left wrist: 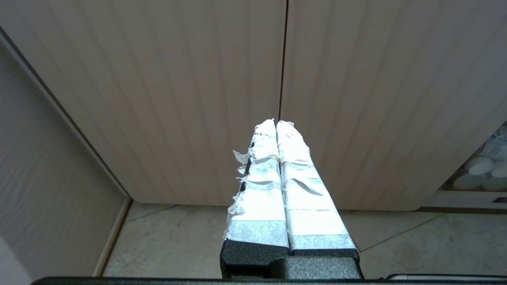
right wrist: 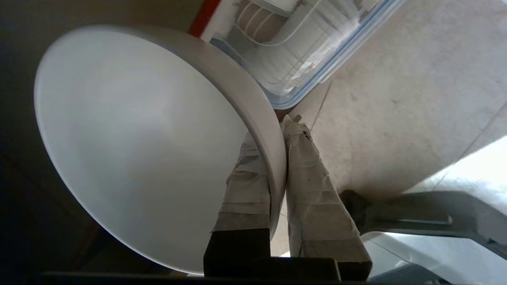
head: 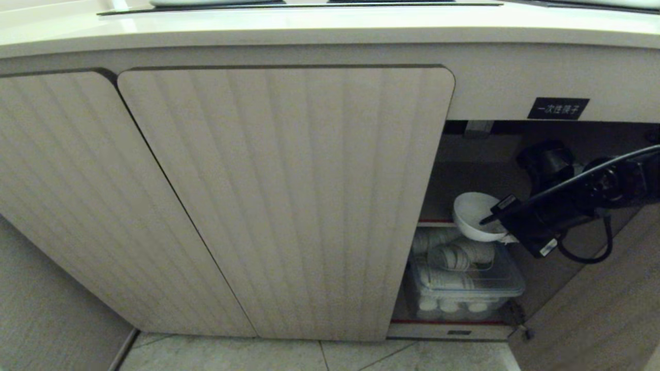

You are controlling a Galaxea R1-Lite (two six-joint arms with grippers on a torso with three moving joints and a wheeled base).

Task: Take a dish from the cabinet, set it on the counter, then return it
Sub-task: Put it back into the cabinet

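I see the desk (head: 330,31) on top and under it the cabinet (head: 289,196), its right side open. Inside, low on the floor of it, stands a clear bin (head: 464,288) with paper cups (head: 448,256). Above the bin my right gripper (right wrist: 277,158) holds the bowl (head: 474,216) tilted in the opening; its jaws are clenched on the rim, one finger inside, one outside. My left gripper (left wrist: 276,126) waits before the closed doors, jaws pressed together.
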